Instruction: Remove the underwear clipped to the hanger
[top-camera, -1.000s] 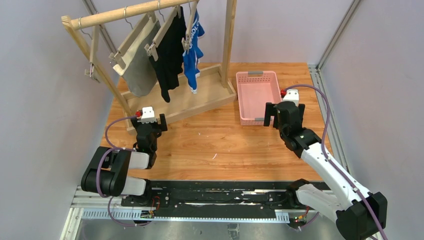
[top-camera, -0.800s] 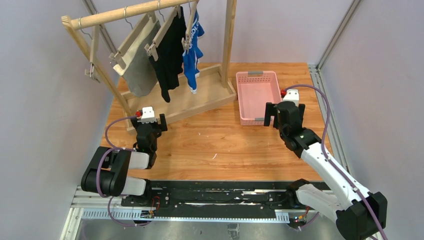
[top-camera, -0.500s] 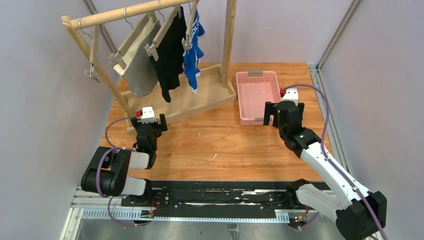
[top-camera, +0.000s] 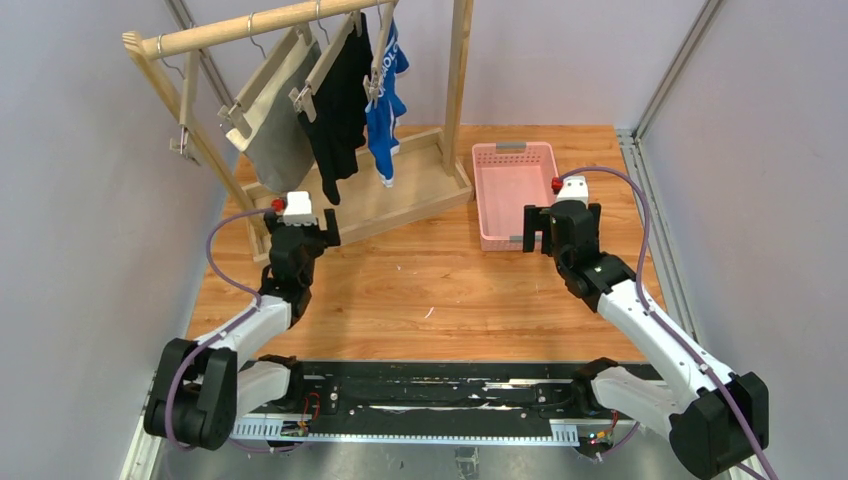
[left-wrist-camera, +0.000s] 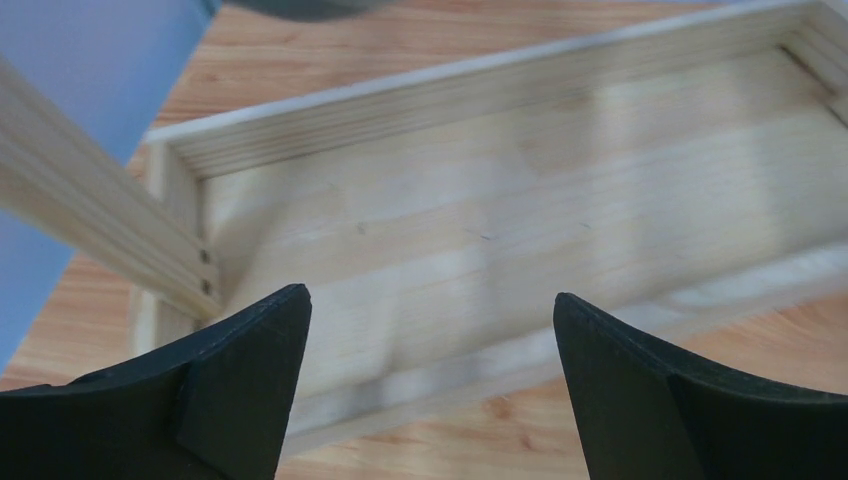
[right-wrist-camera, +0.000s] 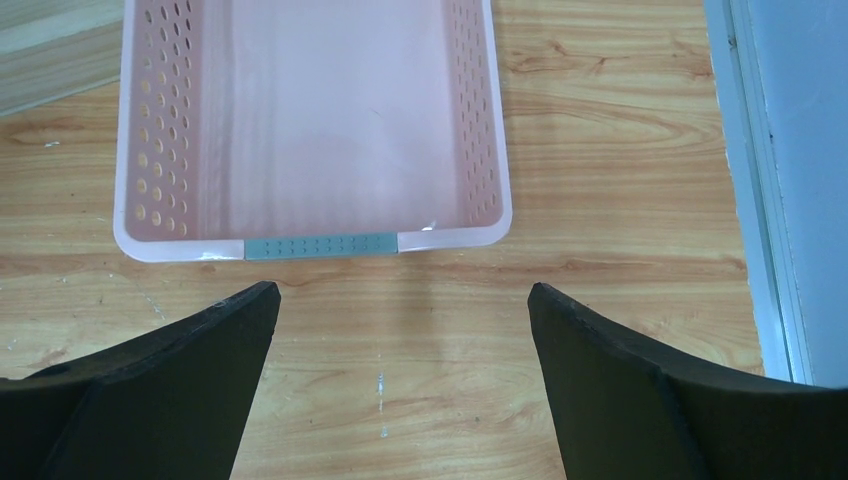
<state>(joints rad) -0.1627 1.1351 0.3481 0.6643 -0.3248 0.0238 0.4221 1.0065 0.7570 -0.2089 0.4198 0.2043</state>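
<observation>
Grey, black and bright blue cloth hang side by side on the pale wooden garment rack (top-camera: 458, 70) at the far left of your wood-grain table (top-camera: 450, 290). You have the plain grey underwear (top-camera: 275, 140) furthest left, the plain black underwear (top-camera: 337, 115) in the middle and the bright blue underwear with white lettering (top-camera: 386, 110) on the right. All three are pinched in wooden clip hangers (top-camera: 325, 62) hooked over the round wooden rail (top-camera: 250, 27). They dangle above the rack's shallow wooden tray base (top-camera: 410, 190).

Your left gripper (top-camera: 300, 232) sits low at the near edge of that tray, below and in front of the grey garment. Its jaws are spread wide and grip nothing. Its wrist camera looks straight into the tray base (left-wrist-camera: 520, 200) between the two dark fingers (left-wrist-camera: 240, 370).

Your right gripper (top-camera: 562, 222) hovers over the table just on the near side of the pink perforated plastic basket (top-camera: 479, 200), well apart from the rack. Its jaws are also wide apart and hold nothing. From that wrist you see the basket (right-wrist-camera: 130, 150) with its grey handle strip at the near rim.
</observation>
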